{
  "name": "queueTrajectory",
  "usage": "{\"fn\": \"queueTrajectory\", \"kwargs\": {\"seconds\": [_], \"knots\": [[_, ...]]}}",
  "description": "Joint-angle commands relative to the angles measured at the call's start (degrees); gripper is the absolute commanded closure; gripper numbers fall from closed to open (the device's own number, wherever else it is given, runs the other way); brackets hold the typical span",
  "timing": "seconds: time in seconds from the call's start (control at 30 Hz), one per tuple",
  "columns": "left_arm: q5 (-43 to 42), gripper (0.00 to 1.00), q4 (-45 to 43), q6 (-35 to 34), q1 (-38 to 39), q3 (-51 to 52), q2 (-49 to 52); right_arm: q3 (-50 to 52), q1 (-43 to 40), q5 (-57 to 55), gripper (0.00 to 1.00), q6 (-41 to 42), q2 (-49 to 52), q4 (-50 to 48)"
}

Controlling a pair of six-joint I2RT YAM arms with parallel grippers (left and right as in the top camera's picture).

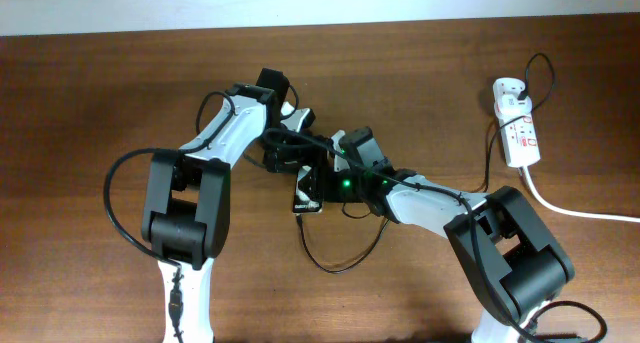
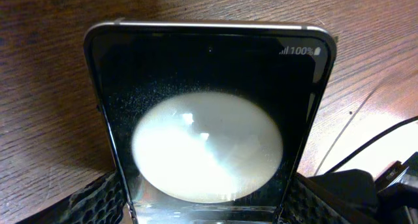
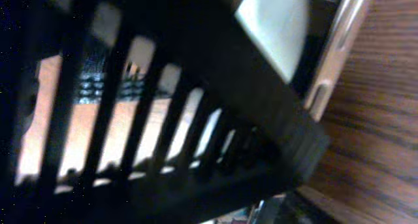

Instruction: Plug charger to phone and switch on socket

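The phone [image 1: 308, 196] lies on the wooden table at the centre, between both arms. In the left wrist view the phone [image 2: 209, 74] fills the frame; its dark screen shows a big white oval and "100%" at the top right. My left gripper [image 1: 297, 166] is shut on the phone's near end, one finger on each side [image 2: 209, 208]. My right gripper [image 1: 332, 180] is right beside the phone; its view is dark and blurred, with the phone's edge [image 3: 336, 61] at the upper right. The charger cable [image 1: 345, 264] loops in front of the phone. Its plug tip is hidden. The white socket [image 1: 517, 129] lies far right.
The socket's thick white cord [image 1: 575, 211] runs off the right edge. The thin black cable [image 1: 489, 153] runs from the socket towards the right arm. A black cable [image 2: 366, 142] also lies right of the phone in the left wrist view.
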State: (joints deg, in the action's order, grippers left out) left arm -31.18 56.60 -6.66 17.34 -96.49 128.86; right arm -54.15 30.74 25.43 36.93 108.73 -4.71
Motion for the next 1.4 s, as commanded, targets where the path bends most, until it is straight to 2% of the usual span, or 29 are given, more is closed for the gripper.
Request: {"fn": "queueTrajectory", "kwargs": {"seconds": [0.0, 0.1, 0.23, 0.4, 0.53, 0.6, 0.63, 0.67, 0.77, 0.87, 0.9, 1.0, 1.1, 1.2, 1.27, 1.33, 1.37], "knots": [[0.3, 0.21, 0.0, 1.0, 0.5, 1.7, 2.7, -0.2, 0.0, -1.9, 0.47, 0.1, 0.7, -0.3], [0.3, 0.18, -0.2, 1.0, 0.5, 1.7, 2.7, -0.2, 0.0, -1.9, 0.49, 0.1, 0.7, -0.3], [0.3, 0.04, -0.3, 1.0, 0.5, 1.7, 2.7, -0.2, 0.0, -1.9, 0.49, 0.0, 0.7, -0.3], [0.3, 0.03, -0.4, 1.0, 0.5, 1.7, 2.7, -0.2, 0.0, 1.1, 0.67, 1.1, 0.7, -5.2], [0.3, 0.01, -0.4, 1.0, 0.5, 1.7, 2.7, -0.2, 0.0, 0.6, 0.82, 1.7, 0.7, -5.6], [0.3, 0.00, -0.5, 1.0, 0.5, 1.7, 2.7, -0.2, 0.0, 0.6, 0.81, 1.7, 0.7, -5.3], [0.3, 0.00, -0.6, 1.6, 0.5, 1.7, 2.7, -0.2, 0.0, 2.5, 0.85, 1.7, 0.7, -5.0], [0.3, 0.01, -0.8, 3.1, 0.4, 1.7, 2.7, -0.2, -0.4, 4.2, 0.96, 1.7, 0.7, -5.0], [-1.3, 0.00, -0.5, 4.5, -0.6, 1.7, 2.2, -0.2, -4.2, 12.6, 0.96, -0.9, 0.6, -5.7], [-11.0, 0.00, 0.0, 11.0, -2.4, 1.7, -0.2, -0.2, -8.6, 25.9, 0.96, -4.0, 0.6, -7.6], [-14.8, 0.01, 0.5, 13.2, -3.2, 1.7, -1.6, -0.2, -9.6, 28.9, 0.96, -3.9, 0.6, -9.0], [-33.3, 0.06, 1.4, 21.7, -5.5, 1.7, -7.1, -0.2, -12.2, 37.4, 0.96, -3.2, 0.6, -16.1], [-41.7, 0.12, 1.4, 23.7, -5.5, 1.7, -10.9, -0.2, -13.2, 37.4, 0.96, 3.8, 0.6, -24.0], [-47.5, 0.15, -0.3, 24.8, -5.9, 1.7, -14.9, -0.2, -13.6, 37.4, 0.96, 14.1, 0.6, -38.0], [-48.7, 0.30, -0.9, 24.8, -6.8, 1.7, -16.2, -0.2, -13.6, 37.4, 0.96, 18.3, 0.6, -43.4], [-56.5, 0.49, -3.1, 24.8, -9.5, 1.7, -16.5, -0.2, -13.6, 37.4, 0.96, 18.3, 0.6, -43.7], [-58.1, 0.51, -3.5, 24.8, -10.3, 1.7, -16.5, -0.2, -13.6, 37.4, 0.96, 18.3, 0.6, -43.8]]}}
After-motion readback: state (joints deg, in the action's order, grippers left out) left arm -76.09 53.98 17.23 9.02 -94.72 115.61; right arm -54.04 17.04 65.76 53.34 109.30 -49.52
